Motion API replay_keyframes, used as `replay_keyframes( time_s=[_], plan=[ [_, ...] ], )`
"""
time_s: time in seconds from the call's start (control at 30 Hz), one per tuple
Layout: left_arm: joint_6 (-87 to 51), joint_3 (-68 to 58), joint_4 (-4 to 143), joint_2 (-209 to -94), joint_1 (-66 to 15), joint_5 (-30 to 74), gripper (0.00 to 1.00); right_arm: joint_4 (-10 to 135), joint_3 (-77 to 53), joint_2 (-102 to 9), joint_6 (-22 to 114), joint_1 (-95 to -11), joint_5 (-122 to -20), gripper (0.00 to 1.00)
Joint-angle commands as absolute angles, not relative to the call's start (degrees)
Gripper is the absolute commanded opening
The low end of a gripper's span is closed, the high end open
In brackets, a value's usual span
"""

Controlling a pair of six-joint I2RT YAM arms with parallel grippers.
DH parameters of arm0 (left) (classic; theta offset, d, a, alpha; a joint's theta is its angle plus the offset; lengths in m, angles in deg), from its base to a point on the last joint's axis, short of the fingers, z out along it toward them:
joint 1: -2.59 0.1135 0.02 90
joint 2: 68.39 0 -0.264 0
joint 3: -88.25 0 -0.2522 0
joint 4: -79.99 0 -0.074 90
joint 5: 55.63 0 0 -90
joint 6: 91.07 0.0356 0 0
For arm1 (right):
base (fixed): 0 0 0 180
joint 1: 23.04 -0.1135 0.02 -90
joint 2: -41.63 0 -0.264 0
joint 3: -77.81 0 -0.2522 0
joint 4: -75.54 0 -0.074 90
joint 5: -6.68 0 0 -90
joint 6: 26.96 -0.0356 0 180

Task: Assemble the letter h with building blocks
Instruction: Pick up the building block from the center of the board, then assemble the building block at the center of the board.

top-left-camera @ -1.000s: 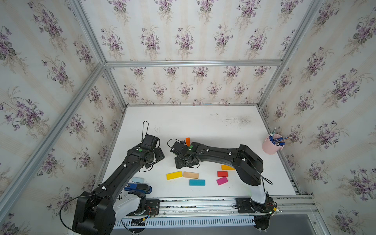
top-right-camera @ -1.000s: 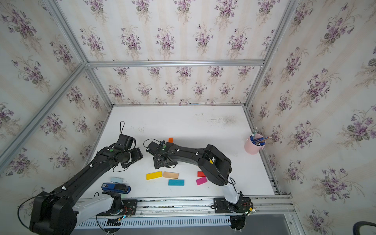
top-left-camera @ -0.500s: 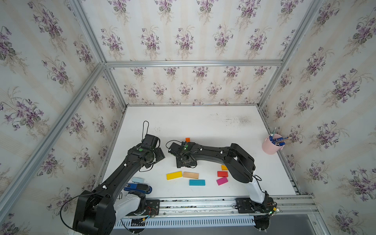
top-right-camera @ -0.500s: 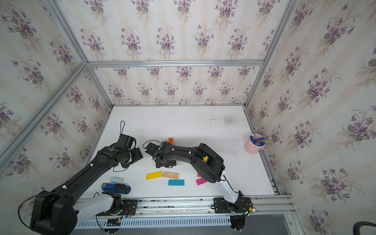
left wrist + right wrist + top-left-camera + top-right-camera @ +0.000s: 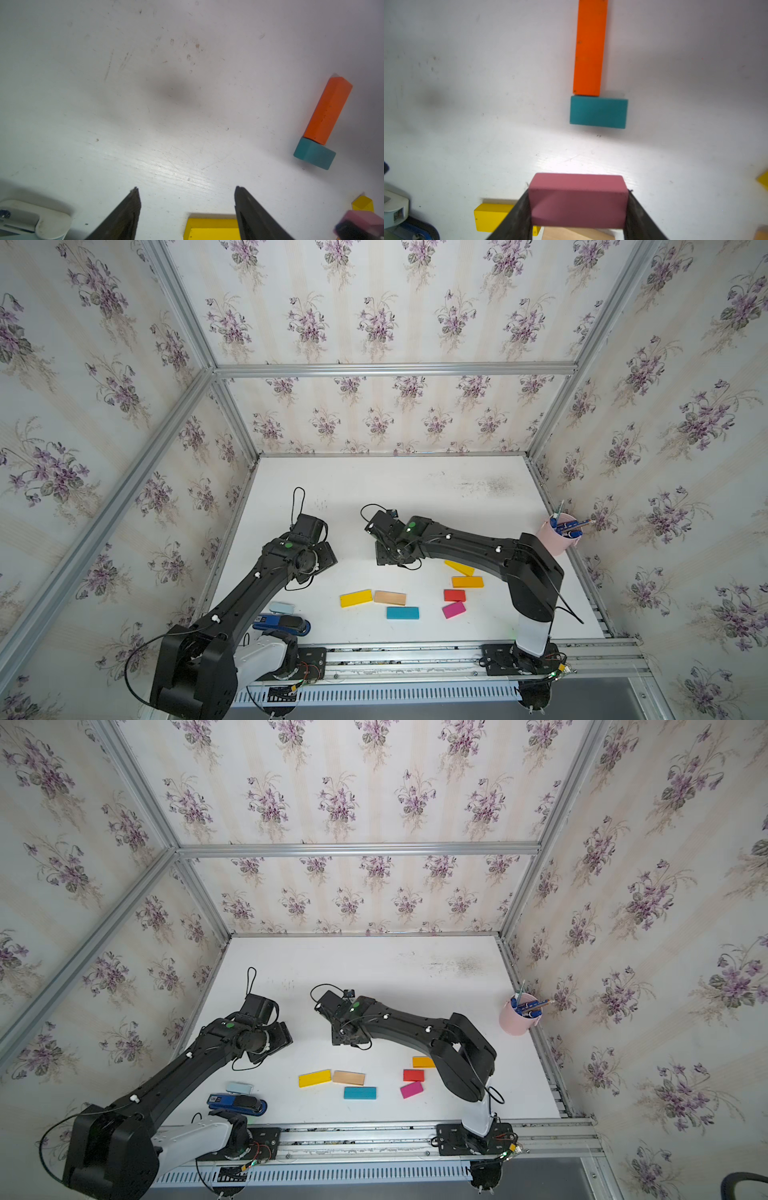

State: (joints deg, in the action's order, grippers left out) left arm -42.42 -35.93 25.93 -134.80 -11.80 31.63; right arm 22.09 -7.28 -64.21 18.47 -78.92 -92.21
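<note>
My right gripper (image 5: 578, 205) is shut on a short pink block (image 5: 578, 199), one finger on each end. Just ahead of it a long orange block (image 5: 589, 47) lies end-on against a short teal block (image 5: 598, 112); both are hidden under the right wrist (image 5: 388, 556) in both top views. My left gripper (image 5: 186, 189) stands open over bare table, empty, with a yellow block (image 5: 212, 228) partly behind one finger. Near the front edge lie loose blocks: yellow (image 5: 355, 598), wood (image 5: 390, 598), teal (image 5: 402, 612), red (image 5: 454, 595), magenta (image 5: 453, 609), orange (image 5: 467, 581) and a second yellow (image 5: 459, 567).
A pale blue pad (image 5: 281, 607) and a dark blue stapler-like object (image 5: 282, 623) lie at the front left beside the left arm. A pink cup of pens (image 5: 559, 533) stands by the right wall. Papered walls and metal rails enclose the white table (image 5: 415, 489).
The right gripper's jaws have come together onto the pink block. The right wrist has shifted slightly and now covers the orange block in the top views. The left arm has not moved.
</note>
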Motion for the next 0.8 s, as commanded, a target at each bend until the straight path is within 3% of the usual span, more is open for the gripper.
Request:
replay_keyframes(
  time_s=[0.0,0.13,0.53,0.77],
  plan=[
    [-41.94,-36.31,27.4,-135.18,-11.82,31.61,0.74,23.12,-10.36,-61.99,22.66,-74.53,-92.49,0.44],
    [-41.92,-36.67,27.75,-135.5,-11.81,31.47,0.74,28.03,-15.37,-61.58,26.13,-69.17,-89.46,0.45],
    [-42.0,-36.69,28.55,-137.07,-11.75,31.47,0.74,32.63,-15.39,-68.75,30.59,-65.58,-88.1,0.46],
    [-42.16,-36.77,29.04,-137.9,-11.75,31.12,0.73,31.63,-15.06,-68.69,29.6,-65.16,-88.9,0.74]
  ],
)
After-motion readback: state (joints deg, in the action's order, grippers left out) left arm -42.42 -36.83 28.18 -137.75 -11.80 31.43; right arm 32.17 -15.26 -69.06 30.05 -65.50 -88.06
